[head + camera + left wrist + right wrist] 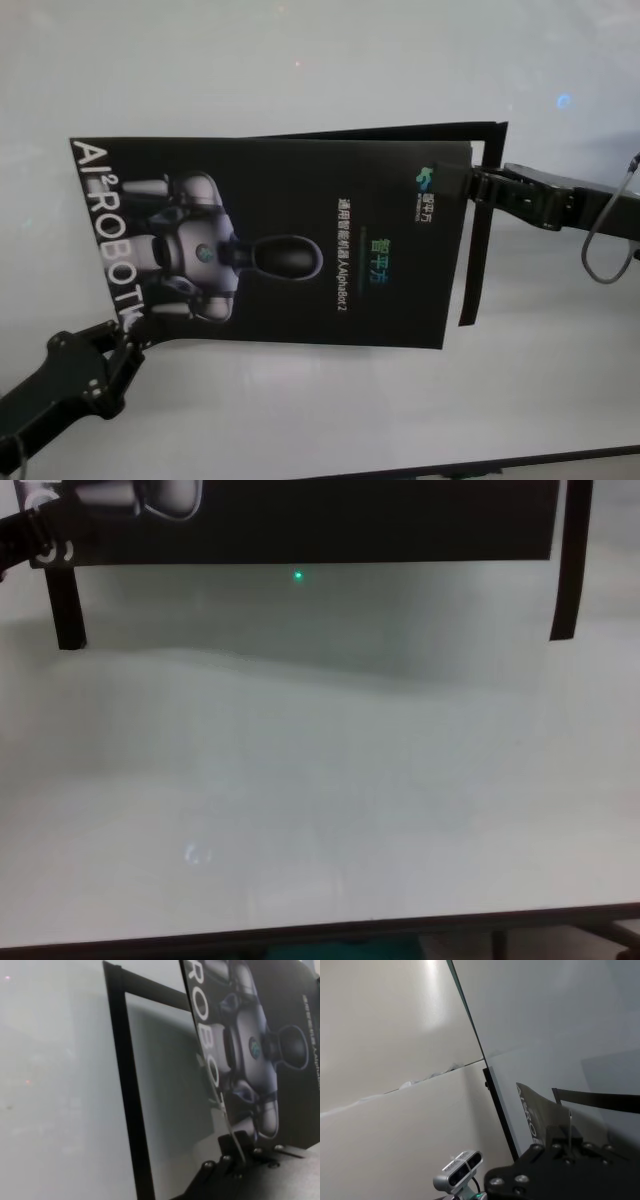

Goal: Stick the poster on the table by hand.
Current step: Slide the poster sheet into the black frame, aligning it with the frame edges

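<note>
Spanning the gap between both arms, the poster (290, 240) is held above the table (300, 70), its long axis running left to right. The left gripper (135, 335) is clamped on its near-left corner, the right gripper (470, 183) on its right edge; lowering flat is judged next.

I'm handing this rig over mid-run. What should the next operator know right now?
Left pincer: shut on the poster at its near-left corner.
Right pincer: shut on the poster's far-right edge.
The poster hangs above the table, held between both arms, with black tape strips marking a frame beneath it.
Done: poster lifted and spread.
Left: line it up with the tape frame, lower it flat and press it down.
</note>
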